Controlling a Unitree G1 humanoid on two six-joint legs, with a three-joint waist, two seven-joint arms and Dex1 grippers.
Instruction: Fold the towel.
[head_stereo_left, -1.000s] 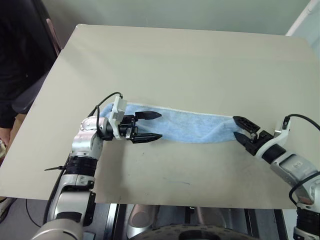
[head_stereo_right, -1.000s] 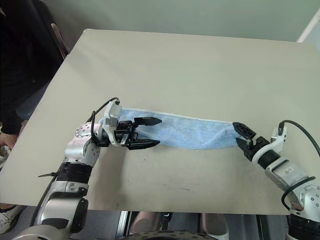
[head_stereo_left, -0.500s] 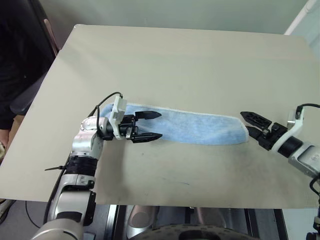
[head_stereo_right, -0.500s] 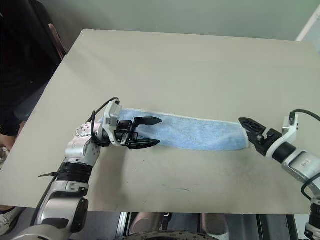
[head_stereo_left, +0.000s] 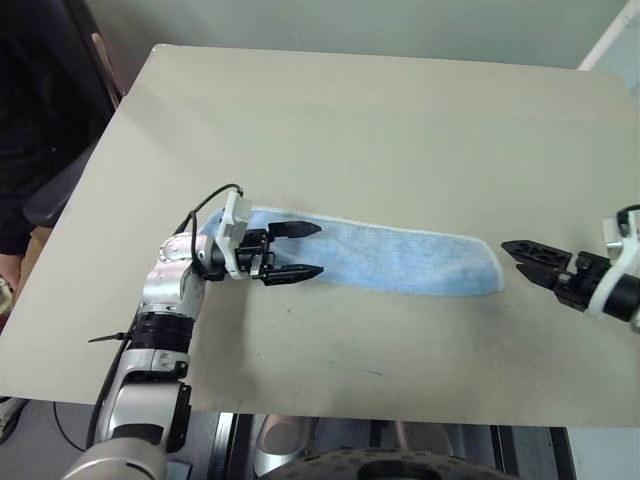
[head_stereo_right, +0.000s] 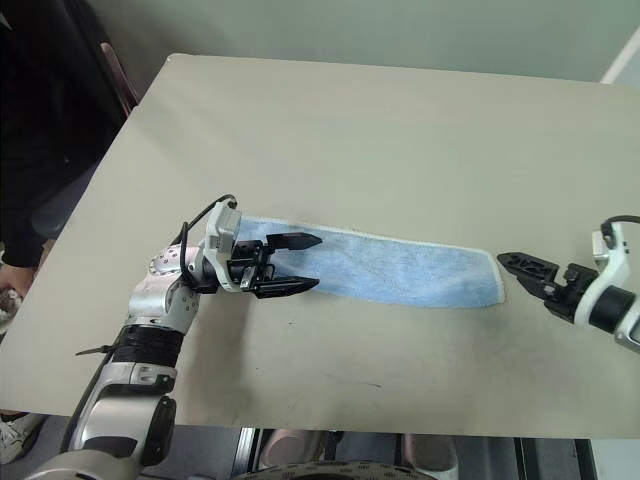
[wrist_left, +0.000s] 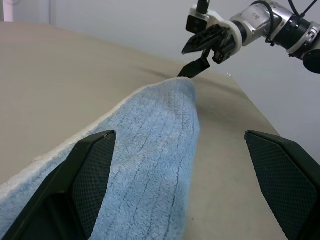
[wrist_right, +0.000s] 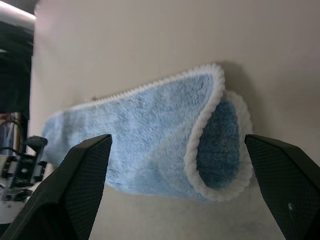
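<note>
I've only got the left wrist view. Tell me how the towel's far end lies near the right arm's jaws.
Observer: The towel is folded double there; in the right wrist view its white-edged layers gape open in a loop.
Operator: Say whether the right gripper has hold of it.
Observer: No. In the head views the right gripper sits just off the towel's end, jaws open, with bare table between.
Operator: Report where my own gripper sits along the towel.
Observer: The left gripper is at the opposite end, jaws open, one finger over the cloth and one over the table beside its near edge.
</note>
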